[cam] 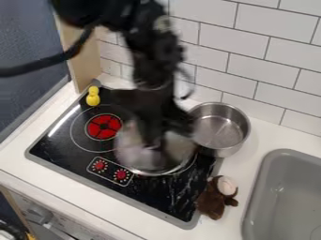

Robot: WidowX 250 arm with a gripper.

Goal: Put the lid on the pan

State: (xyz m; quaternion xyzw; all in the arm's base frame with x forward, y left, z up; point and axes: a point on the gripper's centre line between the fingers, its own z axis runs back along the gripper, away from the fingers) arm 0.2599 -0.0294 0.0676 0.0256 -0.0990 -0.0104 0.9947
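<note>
The gripper [152, 143] hangs from the top of the view over the right part of the stove, blurred, directly above a round shiny lid [133, 153]. Its lower end overlaps the lid's middle, where a knob would be hidden or lost in the blur. Whether the lid rests on the stovetop or is slightly raised, I cannot tell. To the right of the gripper stands the silver pan [222, 129], uncovered, with its inside showing. The arm covers a bit of the pan's left edge.
A yellow figure [93, 97] stands at the black stove's [63, 150] back left corner. A brown plush toy [214, 199] lies at the stove's right edge, below the pan. The grey sink [288, 197] is at the lower right, and a tiled wall [263, 61] rises behind.
</note>
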